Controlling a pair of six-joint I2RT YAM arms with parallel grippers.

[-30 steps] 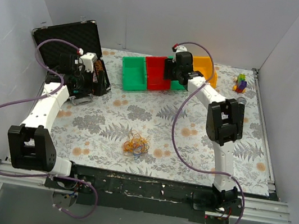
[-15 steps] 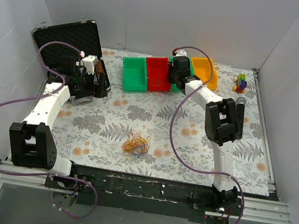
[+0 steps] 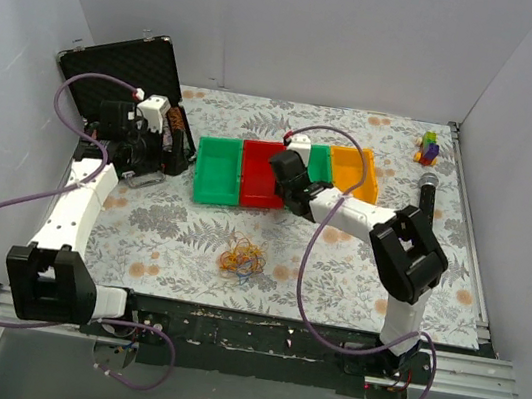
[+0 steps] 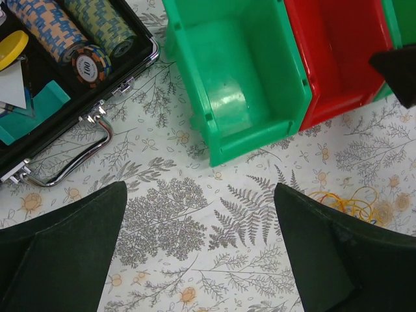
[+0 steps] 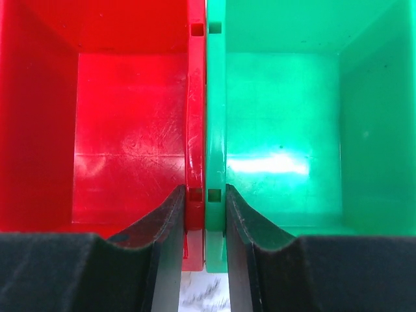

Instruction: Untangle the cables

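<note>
From above, the cables (image 3: 242,257), a messy orange and yellow bunch, lie near the front of the table (image 3: 367,266), away from the black case (image 3: 125,64) and the bins (image 3: 216,174); the left wrist shows the left gripper (image 4: 198,195) wide open; the right wrist shows the right gripper (image 5: 205,195) pinching the bins' touching walls.

Bins, a chip case and a toy on the floral tabletop (image 3: 180,232)

Four open bins stand in one row with walls touching: green bin (image 3: 215,171), red bin (image 3: 262,174), second green bin (image 5: 279,130), orange bin (image 3: 356,171). At the left, an open black case (image 3: 125,64) holds stacked poker chips (image 4: 71,36). A small multicoloured toy (image 3: 428,146) sits in the far right corner.
</note>
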